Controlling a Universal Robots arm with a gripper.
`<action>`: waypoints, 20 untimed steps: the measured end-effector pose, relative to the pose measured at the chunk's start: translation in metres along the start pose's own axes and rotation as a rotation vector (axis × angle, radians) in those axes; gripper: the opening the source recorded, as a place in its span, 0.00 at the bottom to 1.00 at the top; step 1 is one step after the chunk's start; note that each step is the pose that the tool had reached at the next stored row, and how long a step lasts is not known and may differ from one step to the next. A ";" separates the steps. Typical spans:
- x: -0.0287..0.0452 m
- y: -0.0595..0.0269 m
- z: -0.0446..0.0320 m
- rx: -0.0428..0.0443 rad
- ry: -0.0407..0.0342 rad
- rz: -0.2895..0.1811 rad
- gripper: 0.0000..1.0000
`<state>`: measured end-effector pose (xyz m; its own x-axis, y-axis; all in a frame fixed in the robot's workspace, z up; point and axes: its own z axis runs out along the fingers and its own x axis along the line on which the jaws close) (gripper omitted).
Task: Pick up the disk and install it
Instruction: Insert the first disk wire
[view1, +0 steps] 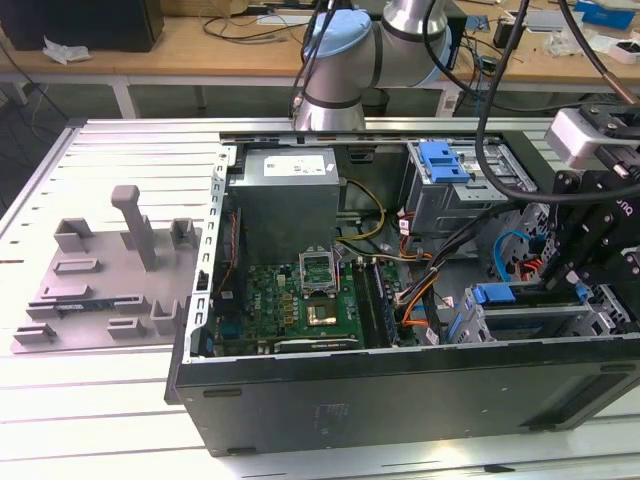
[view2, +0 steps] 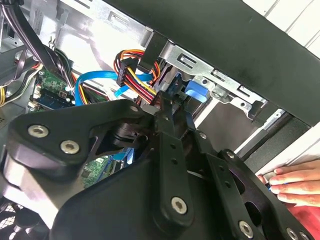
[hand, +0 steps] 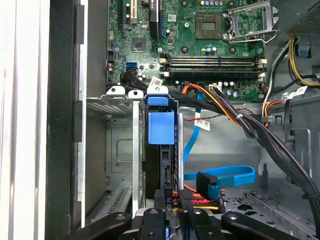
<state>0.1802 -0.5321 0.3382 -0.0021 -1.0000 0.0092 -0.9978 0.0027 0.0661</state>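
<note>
The disk (hand: 161, 125) stands on edge in a slot of the grey drive cage (hand: 120, 150), its blue carrier frame facing the motherboard. In the exterior view the disk (view1: 495, 295) sits in the lower drive bay at the case's right end. My gripper (hand: 167, 222) is at the disk's rear end, with a finger on each side, opening to let go of it. In the second wrist view the black fingers (view2: 167, 130) meet at the gripper (view2: 162, 105) just behind the disk's blue frame (view2: 194, 91). In the exterior view the gripper (view1: 575, 285) hangs over the bay.
Blue data cable (hand: 225, 176) and orange-black power wires (hand: 200, 197) lie close beside the slot. A person's hand (view2: 292, 181) rests outside the case wall. An upper cage with a blue latch (view1: 445, 165) stands behind. A grey tray with posts (view1: 110, 280) lies at the exterior view's left.
</note>
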 end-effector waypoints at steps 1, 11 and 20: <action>0.0000 0.0001 -0.0014 0.0000 0.0000 0.000 0.24; -0.0019 0.0022 -0.0341 0.0000 0.0021 0.000 0.24; -0.0043 0.0021 -0.0382 0.0000 0.0039 0.000 0.24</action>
<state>0.1807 -0.5274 0.3765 -0.0020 -0.9999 0.0131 -0.9978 0.0029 0.0661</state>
